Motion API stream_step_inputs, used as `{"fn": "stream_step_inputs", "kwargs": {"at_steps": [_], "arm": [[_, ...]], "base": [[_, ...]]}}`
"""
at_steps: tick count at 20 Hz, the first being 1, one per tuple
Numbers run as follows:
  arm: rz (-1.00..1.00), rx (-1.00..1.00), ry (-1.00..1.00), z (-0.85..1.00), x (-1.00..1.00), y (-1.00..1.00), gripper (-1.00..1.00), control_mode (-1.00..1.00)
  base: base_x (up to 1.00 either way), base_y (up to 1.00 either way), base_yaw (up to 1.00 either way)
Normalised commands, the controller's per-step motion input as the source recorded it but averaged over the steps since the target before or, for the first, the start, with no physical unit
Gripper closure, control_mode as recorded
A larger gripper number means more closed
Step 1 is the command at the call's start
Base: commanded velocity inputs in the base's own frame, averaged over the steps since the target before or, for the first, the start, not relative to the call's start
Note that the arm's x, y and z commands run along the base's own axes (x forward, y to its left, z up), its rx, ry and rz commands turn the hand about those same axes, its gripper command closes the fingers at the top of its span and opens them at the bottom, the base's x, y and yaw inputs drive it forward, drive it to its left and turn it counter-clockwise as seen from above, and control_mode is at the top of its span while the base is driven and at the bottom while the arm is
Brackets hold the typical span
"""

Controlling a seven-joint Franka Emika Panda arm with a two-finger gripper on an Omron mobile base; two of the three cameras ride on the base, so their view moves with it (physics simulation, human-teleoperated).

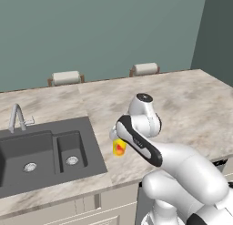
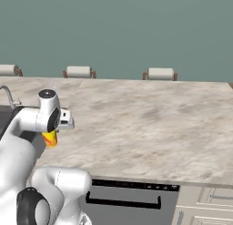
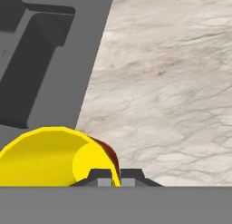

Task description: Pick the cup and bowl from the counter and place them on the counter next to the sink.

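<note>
My gripper (image 3: 115, 175) is shut on the rim of the yellow cup (image 3: 45, 157), one finger inside the wall and one outside. In the left base view the cup (image 1: 119, 148), with its red-orange patch, hangs below my hand over the beige counter (image 1: 182, 101), just right of the dark sink (image 1: 45, 151). From the right base view the cup (image 2: 50, 138) peeks out under the wrist. The sink's edge (image 3: 41, 51) lies at the upper left of the hand view, with marbled counter (image 3: 172, 82) to its right. The bowl is out of view.
A thin curved faucet (image 1: 16, 117) stands behind the sink. Chair backs (image 1: 66, 77) (image 1: 145, 68) line the counter's far edge. Below the counter front is a dark appliance panel with a handle (image 2: 123, 202). The counter (image 2: 150, 115) stretches wide to the right.
</note>
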Motion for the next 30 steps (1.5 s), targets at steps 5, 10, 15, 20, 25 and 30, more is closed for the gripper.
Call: {"fn": "stream_step_inputs", "kwargs": {"at_steps": [5,10,15,20,25,30], "arm": [[0.00,0.00,0.00,-0.28,0.05,0.00,1.00,-1.00],[0.00,-0.01,0.00,-0.19,0.03,0.00,1.00,-1.00],[0.00,-0.01,0.00,-0.19,0.00,0.00,1.00,-1.00],[0.00,0.00,0.00,-0.20,0.00,0.00,1.00,-1.00],[0.00,0.00,0.00,-0.16,0.00,0.00,1.00,-1.00],[0.00,0.00,0.00,-0.18,0.00,0.00,1.00,-1.00]], "base": [[0.00,0.00,0.00],[0.00,0.00,0.00],[0.00,0.00,0.00],[0.00,0.00,0.00],[0.00,0.00,0.00],[0.00,0.00,0.00]]}}
